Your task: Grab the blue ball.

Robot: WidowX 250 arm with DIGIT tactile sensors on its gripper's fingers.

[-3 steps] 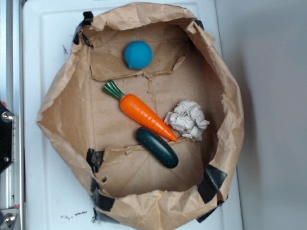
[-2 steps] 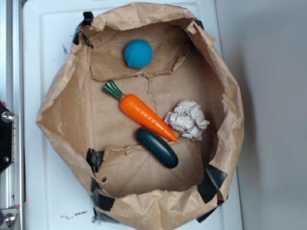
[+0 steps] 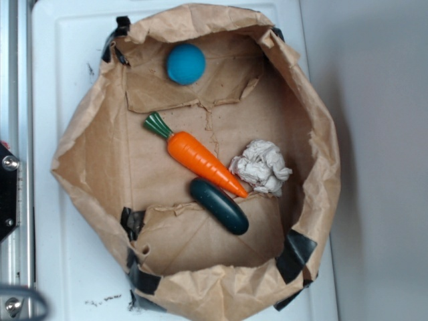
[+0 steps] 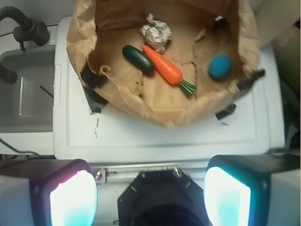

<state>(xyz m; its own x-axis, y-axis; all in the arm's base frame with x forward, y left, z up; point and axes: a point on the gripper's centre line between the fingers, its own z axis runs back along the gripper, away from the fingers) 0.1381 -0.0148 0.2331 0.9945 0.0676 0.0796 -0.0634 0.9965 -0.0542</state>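
The blue ball (image 3: 185, 63) lies inside the open brown paper bag (image 3: 314, 134), near its far wall in the exterior view. In the wrist view the blue ball (image 4: 219, 66) sits at the right of the bag (image 4: 155, 106), well ahead of my gripper (image 4: 150, 195). The gripper is open, its two fingers (image 4: 73, 197) spread wide at the bottom of that view with nothing between them. It hangs outside the bag, over the white surface's near edge. The exterior view does not show the fingers.
Also in the bag are an orange carrot (image 3: 200, 160), a dark green cucumber-like toy (image 3: 219, 206) and a crumpled white paper wad (image 3: 262, 167). The bag stands on a white tray-like surface (image 3: 67, 267). A metal rail (image 3: 13, 200) runs along the left; a sink (image 4: 23, 94) lies beside the surface.
The blue ball has shifted a little up and to the left toward the bag's far wall. A grey curved part has come into the bottom left corner.
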